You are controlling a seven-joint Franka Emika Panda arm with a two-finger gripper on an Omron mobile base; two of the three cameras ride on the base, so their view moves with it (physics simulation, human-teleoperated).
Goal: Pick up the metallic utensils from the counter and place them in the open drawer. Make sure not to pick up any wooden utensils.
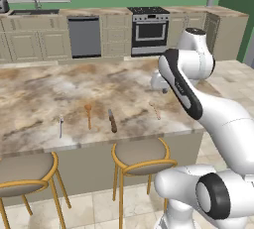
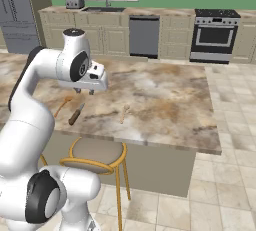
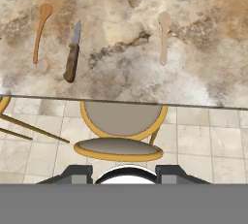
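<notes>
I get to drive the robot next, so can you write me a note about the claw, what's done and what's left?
Claw: open, holding nothing, hovers above the counter.
Things: the dark-handled knife and the thin silvery piece both lie near the counter's front edge. The orange wooden spoon lies between them and a pale spoon lies apart on the knife's other side; leave both.
Done: nothing picked up yet.
Left: knife and silvery piece into the drawer.

glossy white arm, dark joint bands
</notes>
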